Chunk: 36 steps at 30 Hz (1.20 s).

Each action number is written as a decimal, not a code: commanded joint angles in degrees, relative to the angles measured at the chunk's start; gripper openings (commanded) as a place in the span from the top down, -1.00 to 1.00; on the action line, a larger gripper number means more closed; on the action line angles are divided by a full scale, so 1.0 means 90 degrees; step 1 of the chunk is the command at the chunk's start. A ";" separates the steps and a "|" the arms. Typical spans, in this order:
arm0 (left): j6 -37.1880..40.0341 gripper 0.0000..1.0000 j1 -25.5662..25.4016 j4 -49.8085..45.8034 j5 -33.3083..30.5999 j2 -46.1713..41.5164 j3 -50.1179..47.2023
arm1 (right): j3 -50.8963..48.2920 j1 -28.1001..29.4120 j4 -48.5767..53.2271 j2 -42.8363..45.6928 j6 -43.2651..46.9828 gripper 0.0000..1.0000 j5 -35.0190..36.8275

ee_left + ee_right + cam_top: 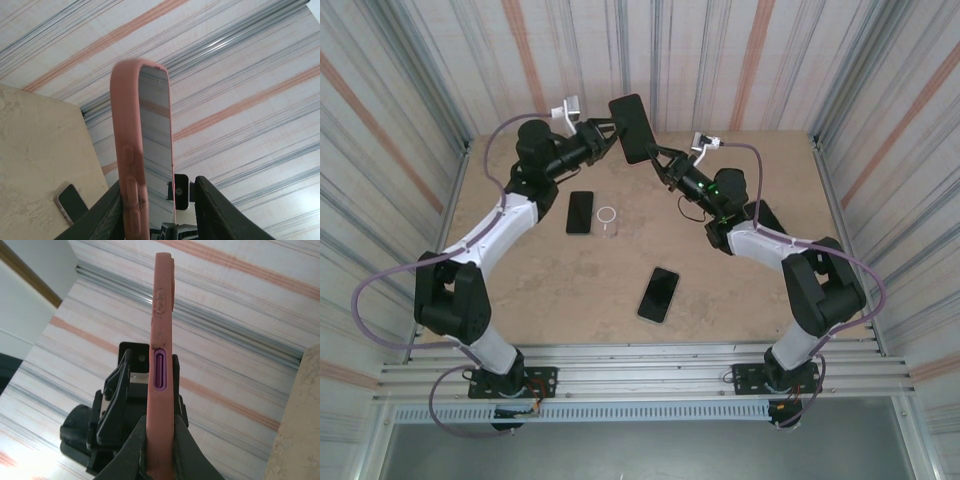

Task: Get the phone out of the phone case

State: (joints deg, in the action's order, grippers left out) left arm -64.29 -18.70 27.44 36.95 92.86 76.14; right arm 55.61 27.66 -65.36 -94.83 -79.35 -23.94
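Tan tabletop [560, 290]: three flat phones [579, 212] [658, 294] [766, 214], one ring [607, 215]; one pink-cased phone [635, 127] aloft.

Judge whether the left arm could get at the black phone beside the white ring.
Probably yes: the left gripper stands open around the pink case, which the right gripper clamps, and that black phone lies uncovered on the table.

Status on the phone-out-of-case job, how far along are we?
Done: the pink silicone phone case is up off the beige table, held in the air between both arms. In hand: the right gripper is clamped on its edge, and the left gripper stands open around it. Left: the glossy dark-screened phone sits inside the case, so extraction is not yet done.
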 commanded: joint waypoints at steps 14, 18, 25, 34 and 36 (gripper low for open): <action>0.0194 0.50 0.0367 -0.0371 0.1207 0.0425 0.0698 | 0.0548 -0.0217 -0.0256 -0.0183 -0.0441 1.00 -0.1055; 0.0149 0.50 0.0445 -0.0336 0.1206 0.0420 0.0678 | 0.0534 -0.0260 -0.0257 -0.0198 -0.0497 1.00 -0.1143; -0.0033 0.73 0.0489 -0.0122 0.1272 0.0438 0.0614 | 0.0579 -0.0247 -0.0144 -0.0194 -0.0490 1.00 -0.1215; -0.0775 0.85 0.0457 0.0424 0.0288 0.0197 0.0083 | 0.0341 -0.0130 -0.0134 -0.0082 -0.0187 0.50 -0.0786; -0.0937 0.85 0.0402 0.0615 -0.0111 0.0114 -0.0052 | 0.0285 -0.0036 -0.0151 -0.0040 -0.0042 0.39 -0.0635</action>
State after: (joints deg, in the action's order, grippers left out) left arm -70.39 -14.92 28.60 43.44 95.96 77.32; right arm 58.17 26.15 -63.59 -96.55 -82.48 -31.68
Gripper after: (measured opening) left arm 0.145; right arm 0.289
